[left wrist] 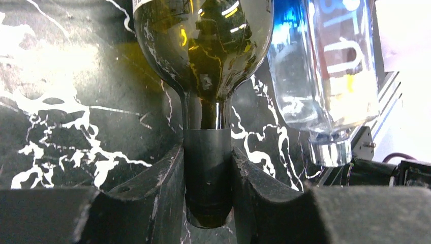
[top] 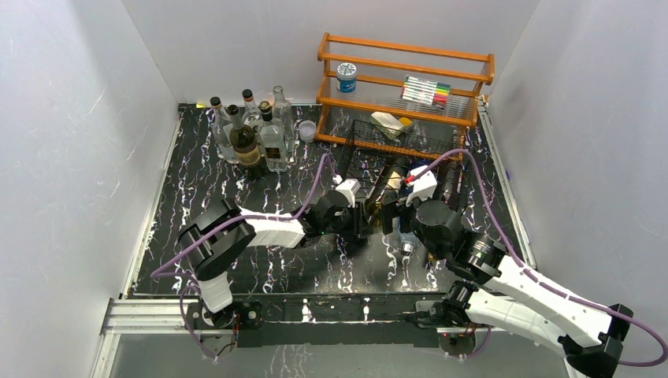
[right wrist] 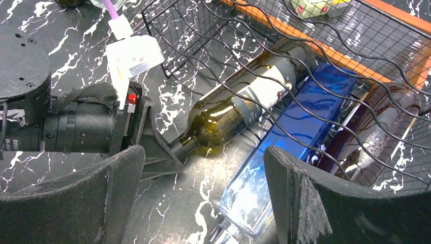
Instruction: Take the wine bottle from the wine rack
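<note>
Wine bottle in wine rack, blue bottle alongside.

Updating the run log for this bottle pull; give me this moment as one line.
left gripper: shut on wine bottle neck | right gripper: open, empty | wine bottle: lying in wine rack, neck protruding

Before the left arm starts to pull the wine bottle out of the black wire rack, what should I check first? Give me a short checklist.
1. Left tool shut on the neck of the wine bottle: ok.
2. Neck seated between both fingers: ok.
3. Right tool open, holding nothing: ok.
4. Wine bottle free of the wine rack: not ok, its body lies under the wires.
5. Gap to the blue bottle alongside: cannot tell, they lie very close.
</note>
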Available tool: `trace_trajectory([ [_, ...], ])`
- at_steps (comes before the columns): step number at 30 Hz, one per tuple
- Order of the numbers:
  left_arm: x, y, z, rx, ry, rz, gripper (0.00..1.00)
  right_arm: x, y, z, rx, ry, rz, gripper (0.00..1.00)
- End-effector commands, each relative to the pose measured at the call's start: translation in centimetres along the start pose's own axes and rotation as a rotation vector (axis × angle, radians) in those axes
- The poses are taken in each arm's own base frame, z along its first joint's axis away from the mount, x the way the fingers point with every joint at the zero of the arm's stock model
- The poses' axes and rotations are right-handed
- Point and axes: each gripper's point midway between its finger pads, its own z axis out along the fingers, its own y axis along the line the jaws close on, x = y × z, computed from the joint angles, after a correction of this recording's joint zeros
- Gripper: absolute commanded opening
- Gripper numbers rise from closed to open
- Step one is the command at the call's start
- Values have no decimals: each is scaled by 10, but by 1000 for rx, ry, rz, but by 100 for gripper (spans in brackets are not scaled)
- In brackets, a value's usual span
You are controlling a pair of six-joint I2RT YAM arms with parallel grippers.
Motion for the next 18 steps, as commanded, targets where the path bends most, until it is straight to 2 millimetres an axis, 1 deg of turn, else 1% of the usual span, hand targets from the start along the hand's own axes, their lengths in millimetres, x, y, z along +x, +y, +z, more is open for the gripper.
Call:
trace_trajectory([
  [1,-5,-10,-21,27,-20,37,2,-20,11,4,-59,-101,-41,98],
  [2,-4,-9,-25,24,-19,35,0,-20,12,5,-64,-106,-56,98],
  [5,-2,-7,-39,15,-24,31,0,-20,14,8,-82,-108,-111,98],
  [7,-3,-5,-50,0,-35,32,0,-16,18,11,-108,-109,-172,98],
  [10,0,3,-68,-41,-35,36,0,-12,29,16,-166,-126,-240,98],
  [11,1,5,-74,-52,-33,34,0,-10,36,17,-208,-139,-259,98],
  [13,5,9,-87,-67,-29,22,0,-3,58,21,-324,-170,-316,98],
  [15,6,7,-101,-62,-32,18,0,4,81,21,-454,-199,-381,98],
  [16,11,9,-117,-77,-12,13,0,10,99,23,-548,-231,-433,98],
  [18,15,12,-130,-103,8,9,0,15,108,27,-594,-255,-507,98],
])
